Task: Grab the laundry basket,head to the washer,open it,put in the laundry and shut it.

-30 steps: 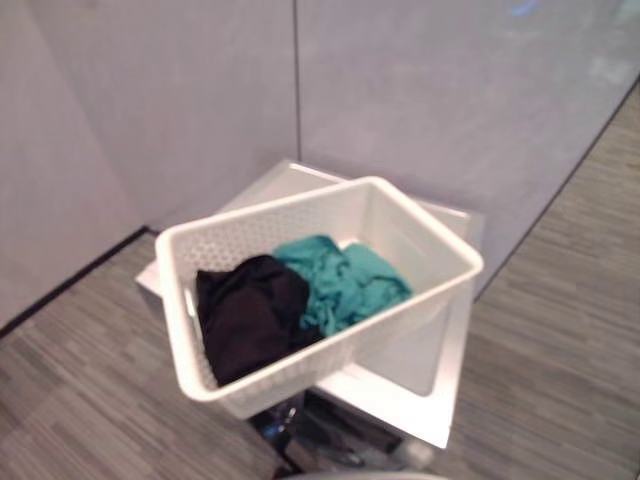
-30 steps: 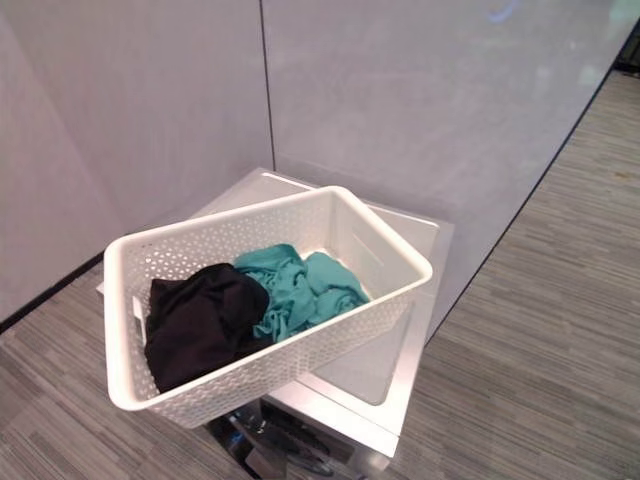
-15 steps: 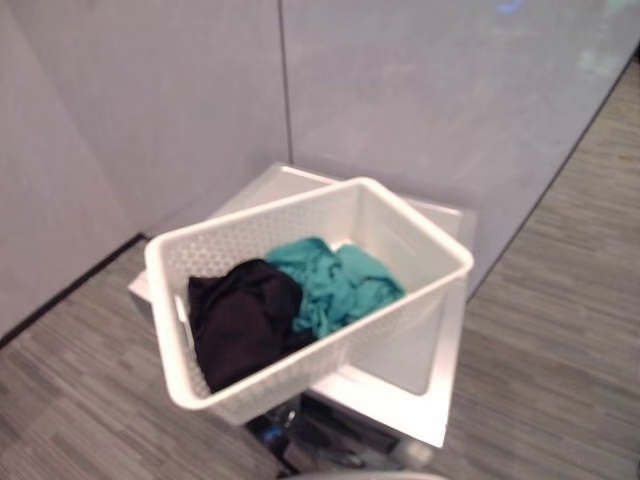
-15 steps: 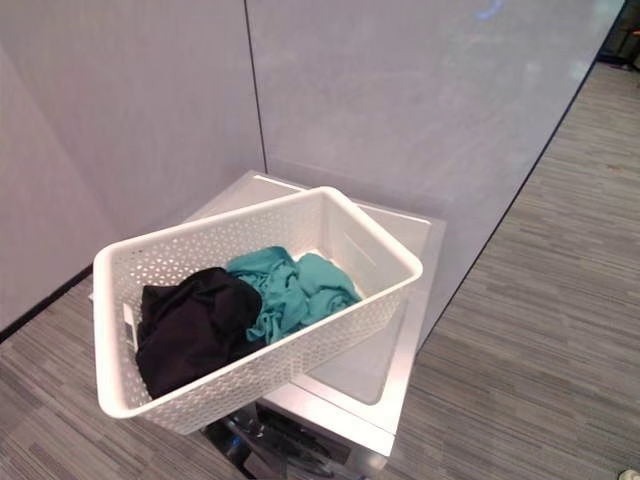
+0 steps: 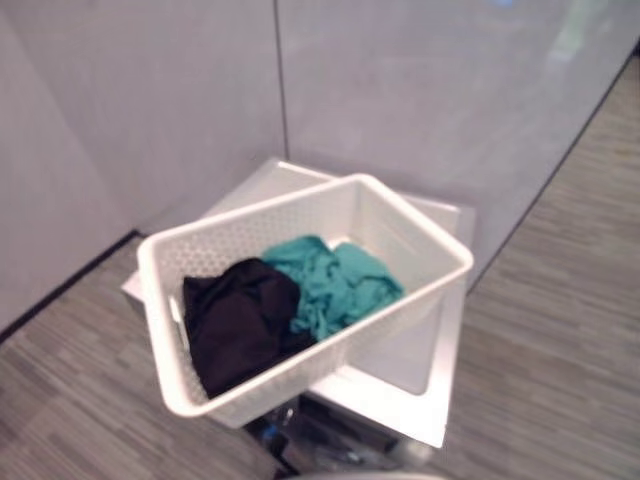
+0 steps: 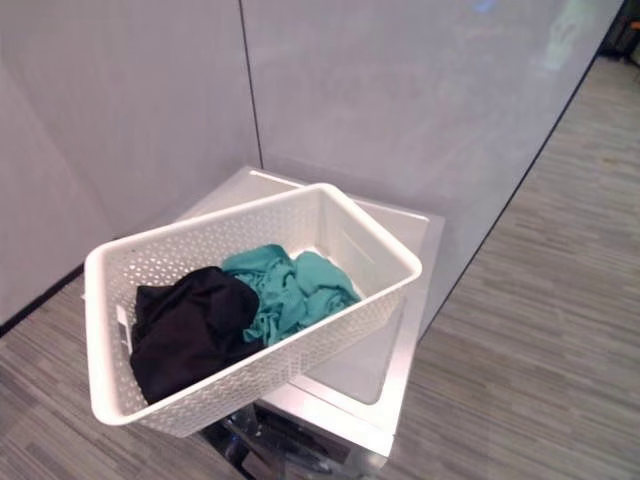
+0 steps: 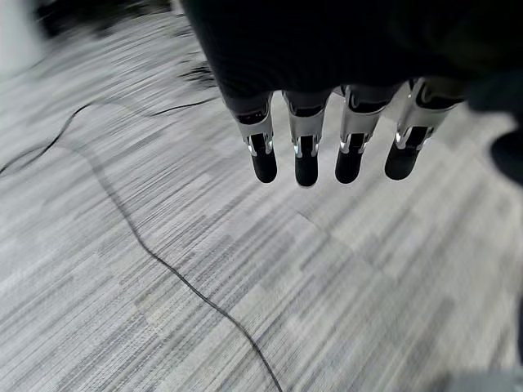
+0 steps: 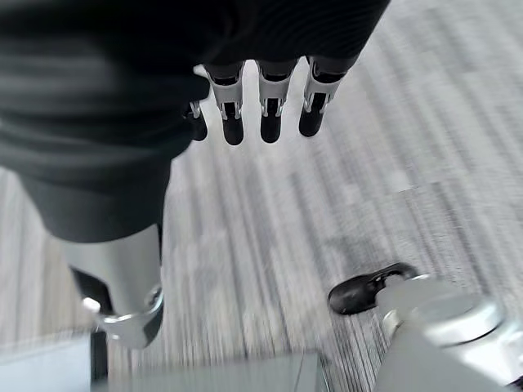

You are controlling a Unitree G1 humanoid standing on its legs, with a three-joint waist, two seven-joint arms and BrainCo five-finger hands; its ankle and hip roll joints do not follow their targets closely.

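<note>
A white perforated laundry basket point(image 5: 300, 200) rests askew on the white top of the washer point(image 5: 445, 395), its near end overhanging the front. Inside it lie a black garment point(image 5: 235, 325) and a teal garment point(image 5: 335, 280). The washer's dark door point(image 5: 330, 445) peeks out below the basket. My left hand point(image 7: 306, 155) hangs over the grey floor with straight fingers, open and holding nothing. My right hand point(image 8: 270, 114) also hangs above the floor, fingers straight and open, away from the basket.
The washer stands in a corner of pale grey wall panels point(image 5: 400, 90). Striped grey carpet point(image 5: 560, 340) stretches to the right of the washer and to its left point(image 5: 70, 400).
The whole picture has shifted a little, so the camera moved. The basket still lies on the washer with the same clothes in it.
</note>
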